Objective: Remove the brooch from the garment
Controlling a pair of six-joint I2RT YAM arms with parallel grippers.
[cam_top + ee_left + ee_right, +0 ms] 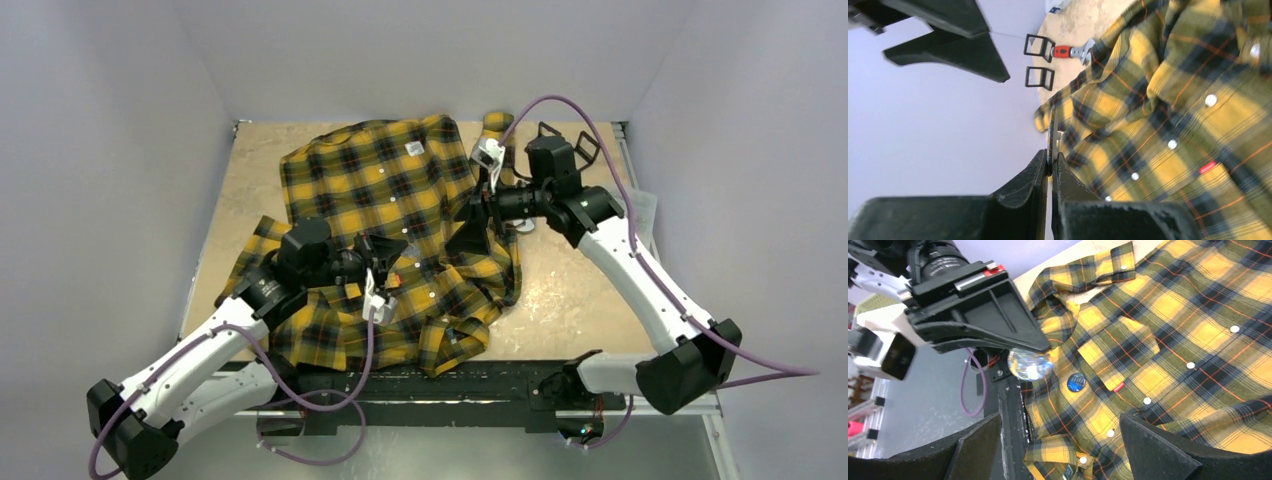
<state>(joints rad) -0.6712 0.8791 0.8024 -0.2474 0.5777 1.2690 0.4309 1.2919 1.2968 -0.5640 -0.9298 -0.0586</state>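
Above the chest of the shirt (400,200), which lies spread on the table (580,290), we see a shiny round brooch (1029,365) pinched edge-on between the closed fingers of the left gripper (1051,159). It does not touch the cloth. A blue badge (1076,382) sits on the shirt just beside it. The right gripper (1060,422) hangs above, fingers wide apart.

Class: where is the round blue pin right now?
In the right wrist view, the round blue pin sits on the plaid shirt, between the small red tab and the shiny object at the left gripper's tip.
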